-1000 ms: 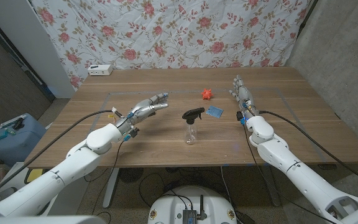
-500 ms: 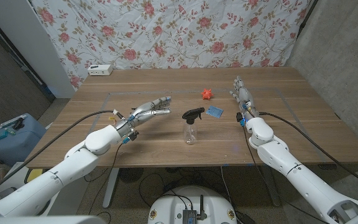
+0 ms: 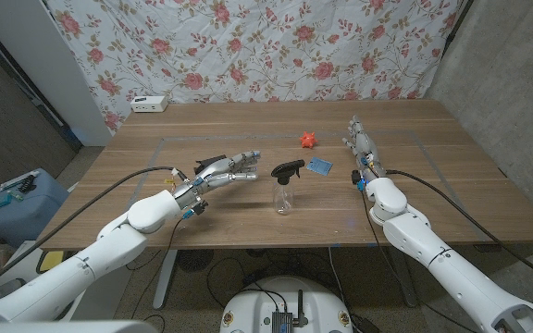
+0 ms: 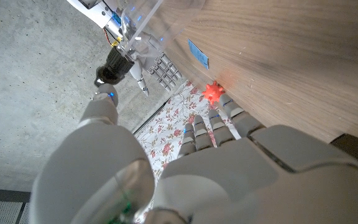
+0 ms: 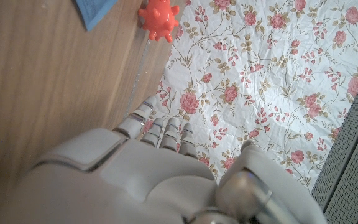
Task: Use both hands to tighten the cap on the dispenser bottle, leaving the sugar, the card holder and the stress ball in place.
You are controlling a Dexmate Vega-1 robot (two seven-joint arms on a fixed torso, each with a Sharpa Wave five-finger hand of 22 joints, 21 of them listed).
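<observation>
A wooden table spreads beneath both of the robot's arms, backed by a floral cloth hung along its far edge.

The left hand reaches in over the table with its fingers extended and slightly spread, holding nothing. It points toward the dispenser bottle, which stands upright just beyond the fingertips, apart from them, its black trigger cap on top; in the left wrist view the clear bottle looms ahead of that hand's fingers.

The right hand stands on its edge at the other side, fingers straight and close together, gripping nothing. The bottle is well apart from it, off toward the robot's left, between the two hands and nearer the left one.

A small blue flat item, apparently the card holder, lies on the wood near the right hand on its inner side, just past the bottle. The orange spiky stress ball sits a little farther out than the blue item, also inward of the right hand; the right wrist view shows the ball and the blue corner side by side ahead of the fingers. A white box rests near the table's far corner, well beyond the left hand.
</observation>
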